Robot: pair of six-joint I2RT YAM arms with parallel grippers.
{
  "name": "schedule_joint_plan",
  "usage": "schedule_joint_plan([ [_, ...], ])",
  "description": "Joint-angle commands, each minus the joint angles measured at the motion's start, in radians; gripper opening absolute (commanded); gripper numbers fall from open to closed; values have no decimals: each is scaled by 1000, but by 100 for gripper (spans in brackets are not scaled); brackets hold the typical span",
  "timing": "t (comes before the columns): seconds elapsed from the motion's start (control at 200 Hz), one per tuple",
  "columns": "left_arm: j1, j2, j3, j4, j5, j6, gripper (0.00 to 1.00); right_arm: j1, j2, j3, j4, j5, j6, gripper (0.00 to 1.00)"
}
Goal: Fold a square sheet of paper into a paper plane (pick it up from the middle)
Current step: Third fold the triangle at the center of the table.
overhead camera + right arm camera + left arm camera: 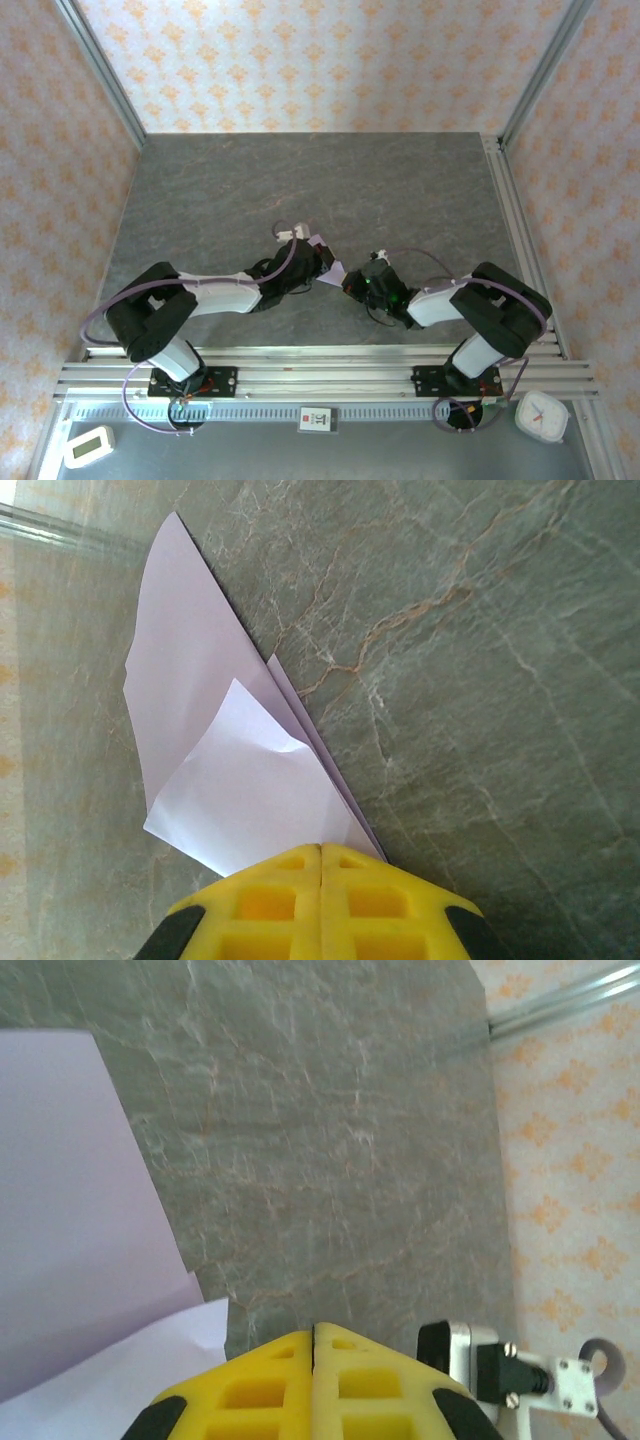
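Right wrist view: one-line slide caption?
Shut right claw at the edge of partly folded lilac paper on a grey table.

Paper plane [200,700] on table [480,680]
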Motion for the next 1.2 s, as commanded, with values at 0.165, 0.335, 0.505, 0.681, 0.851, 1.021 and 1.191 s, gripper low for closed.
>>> schedule_joint_plan([
  [0.165,-37,117,-30,139,76,-65,0,-4,54,-22,-67,15,40,0],
  [0.335,-47,166,-75,160,43,-156,0,-4,60,-22,-80,15,61,0],
  [0.505,-47,219,-68,99,20,-179,0,-4,62,-12,-142,39,66,0],
  [0.681,-31,219,-78,27,-3,-210,0,-4,69,-1,-213,65,66,0],
  [0.851,9,170,-72,-87,-45,-190,0,-4,84,4,-247,82,66,0],
  [1.021,70,151,-62,-171,-47,-145,0,-4,109,6,-246,83,69,0],
  [1.191,132,128,-86,-209,-63,-105,0,-4,114,-2,-240,86,75,0],
])
